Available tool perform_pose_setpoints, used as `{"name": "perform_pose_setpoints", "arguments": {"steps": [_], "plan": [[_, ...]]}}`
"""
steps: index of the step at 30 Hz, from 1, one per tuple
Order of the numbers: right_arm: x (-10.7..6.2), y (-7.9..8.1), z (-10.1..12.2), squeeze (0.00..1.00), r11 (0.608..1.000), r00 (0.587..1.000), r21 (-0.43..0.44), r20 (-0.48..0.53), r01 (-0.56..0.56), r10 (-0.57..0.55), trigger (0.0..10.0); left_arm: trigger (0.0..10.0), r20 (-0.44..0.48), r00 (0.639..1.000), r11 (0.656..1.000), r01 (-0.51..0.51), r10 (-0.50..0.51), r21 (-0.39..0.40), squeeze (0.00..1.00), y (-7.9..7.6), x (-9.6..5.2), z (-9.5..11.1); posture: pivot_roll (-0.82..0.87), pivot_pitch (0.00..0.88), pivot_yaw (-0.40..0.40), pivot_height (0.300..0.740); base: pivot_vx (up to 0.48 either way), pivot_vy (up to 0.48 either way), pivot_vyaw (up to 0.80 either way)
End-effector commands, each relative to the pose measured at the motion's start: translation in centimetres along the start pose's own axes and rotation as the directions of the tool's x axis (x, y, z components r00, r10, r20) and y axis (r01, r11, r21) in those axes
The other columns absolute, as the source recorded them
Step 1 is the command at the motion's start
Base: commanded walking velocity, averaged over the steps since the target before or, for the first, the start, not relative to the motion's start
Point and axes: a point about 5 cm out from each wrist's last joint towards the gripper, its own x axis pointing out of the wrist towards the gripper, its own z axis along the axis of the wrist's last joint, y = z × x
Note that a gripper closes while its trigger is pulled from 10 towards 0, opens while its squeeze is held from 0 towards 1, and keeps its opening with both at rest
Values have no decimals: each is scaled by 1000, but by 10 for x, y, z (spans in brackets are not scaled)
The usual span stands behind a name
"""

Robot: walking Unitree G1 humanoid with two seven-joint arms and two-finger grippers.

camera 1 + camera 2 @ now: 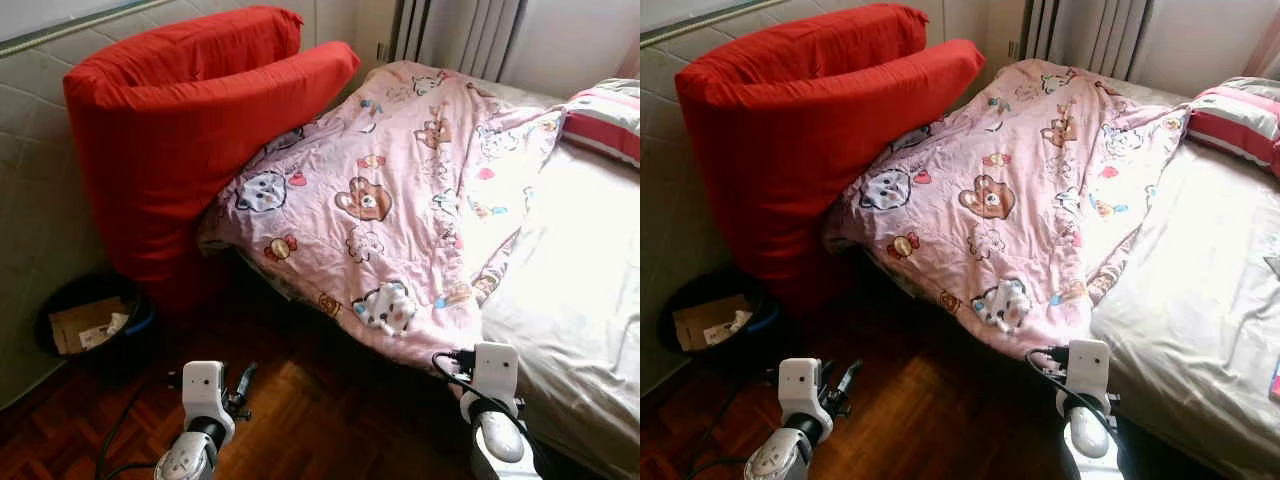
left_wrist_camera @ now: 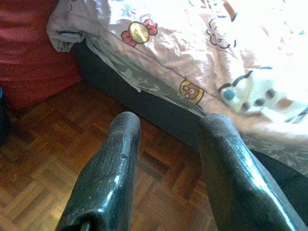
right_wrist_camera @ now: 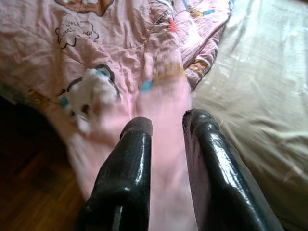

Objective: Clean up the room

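Bed (image 1: 590,330): occupies the right half of the scene, covered by a pale sheet lit by strong sun. A striped red-and-white pillow (image 1: 605,118) lies at its far right corner.

Pink cartoon-print quilt (image 1: 400,200): spread crumpled over the left part of the bed, from the far end to the near edge, where 1 corner hangs over the side toward the parquet floor (image 1: 320,410). Its left edge is bunched against the red cushion.

Red cushion (image 1: 170,140): 1 large one, folded over on itself in a U, standing on end between the bed and the padded wall, one side of the fold leaning over onto the quilt.

Dark bin (image 1: 90,320): on the floor at the foot of the red cushion, beside the wall, holding cardboard and paper scraps.

Left hand (image 2: 166,144): low over the parquet floor, just short of the bed's dark side panel. Fingers apart, nothing between them.

Right hand (image 3: 166,130): above the overhanging corner of the quilt at the near edge of the bed. Fingers a narrow gap apart, with the pink fabric showing beyond the gap; no grip evident.

Black cables trail on the floor beside the left arm.
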Motion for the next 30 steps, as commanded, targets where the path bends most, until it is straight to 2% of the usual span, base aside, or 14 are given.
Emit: {"name": "perform_pose_setpoints", "arguments": {"steps": [1,8,9,10,12,15,18,20,25,27,30], "plan": [[-4,2,-12,1000,1000,998,1,-60,-22,22,10000,10000,-44,999,1000,-2,2,-1,0,2,-4,-9,-5,215,11,740,0,0,0],[-5,4,-20,1000,999,995,-2,-90,-45,44,10000,10000,-46,999,1000,1,-1,-3,0,1,-4,-9,-6,213,10,740,0,0,0],[-5,4,-23,553,999,993,-1,-104,-52,52,10000,10000,-49,999,1000,2,-2,-3,0,0,-4,-10,-6,212,11,740,0,0,0],[-6,5,-28,0,998,991,2,-123,-62,61,10000,10000,-54,999,1000,2,-2,-3,0,0,-4,-11,-6,212,11,740,0,0,0],[-11,4,-44,0,996,980,6,-178,-89,89,10000,10000,-83,997,1000,2,-2,-2,0,1,-5,-16,-7,204,11,740,0,0,0],[-14,3,-53,0,994,971,10,-215,-105,105,10000,10000,-105,995,1000,-3,4,0,0,3,-6,-20,-9,200,13,740,0,0,0],[-25,-4,-81,0,993,936,7,-333,-122,117,10000,10000,-184,983,1000,-25,26,9,0,9,-9,-32,-10,186,14,740,0,0,0],[-38,-13,-102,0,994,896,-10,-433,-111,96,10000,10000,-279,959,998,-54,56,15,0,14,-15,-46,-12,178,17,740,0,0,0],[-55,-22,-124,0,994,848,-37,-526,-107,72,10000,10000,-394,912,993,-116,114,19,0,23,-29,-65,-16,160,22,740,0,0,0],[-66,-29,-135,0,995,824,-38,-564,-92,54,10000,10000,-448,884,990,-138,134,24,0,26,-38,-75,-15,157,22,740,0,0,0],[-88,-34,-154,0,997,770,-16,-636,-73,46,10000,10000,-547,824,987,-153,151,43,0,28,-55,-94,-12,144,23,740,0,0,0]]}}
